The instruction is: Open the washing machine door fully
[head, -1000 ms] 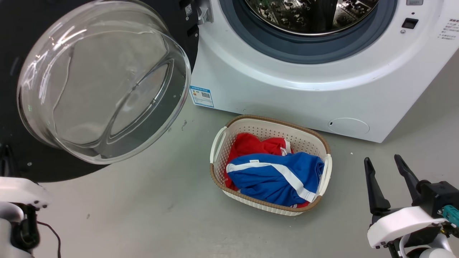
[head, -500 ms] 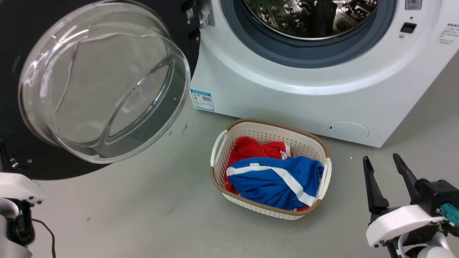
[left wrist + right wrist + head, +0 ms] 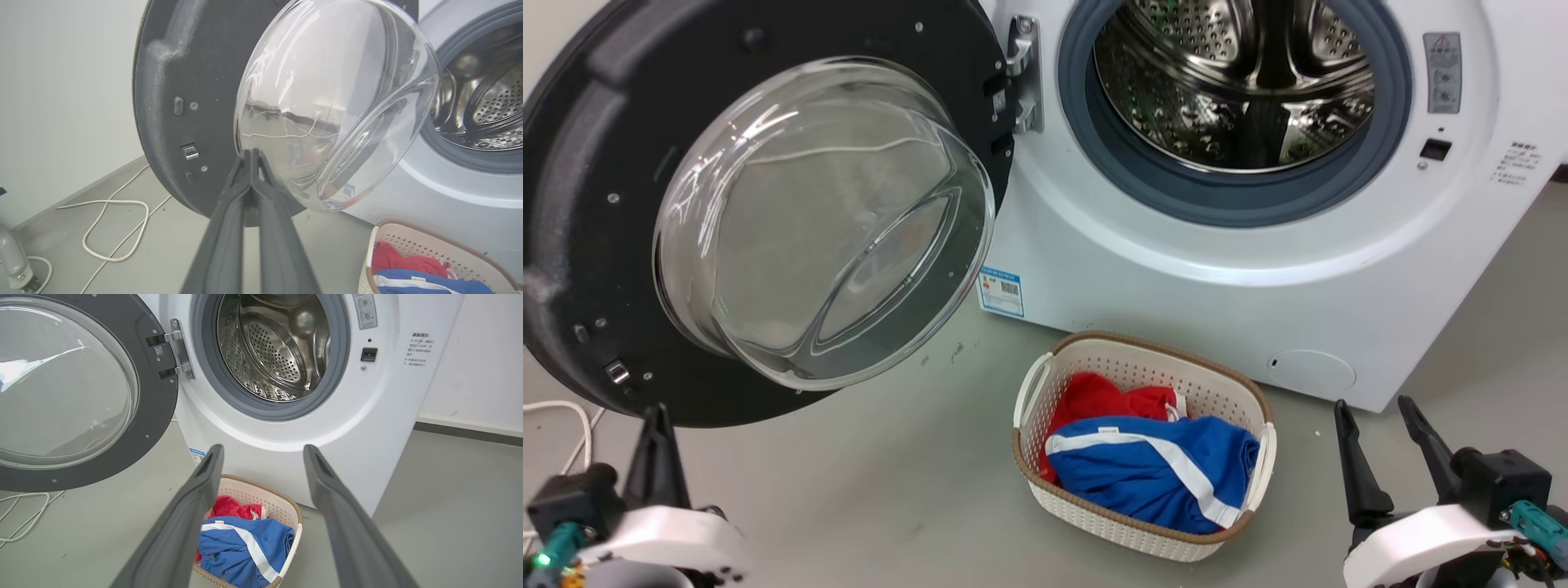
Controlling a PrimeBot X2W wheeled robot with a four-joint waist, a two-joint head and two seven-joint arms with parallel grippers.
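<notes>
The washing machine door stands wide open, the drum opening bare to its right, so the task looks nearly done; the left tool, pressed together and empty, sits near its lower rim, the right tool spread, well apart

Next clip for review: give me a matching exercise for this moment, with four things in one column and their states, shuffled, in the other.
Things:
1. washing machine door
2. left tool
3. right tool
4. laundry basket

States:
A. fingers spread apart, nothing between them
B. holds red and blue clothes
C. swung open on its hinge, glass bowl facing out
D. fingers pressed together

Pairs: 1-C, 2-D, 3-A, 4-B
</notes>
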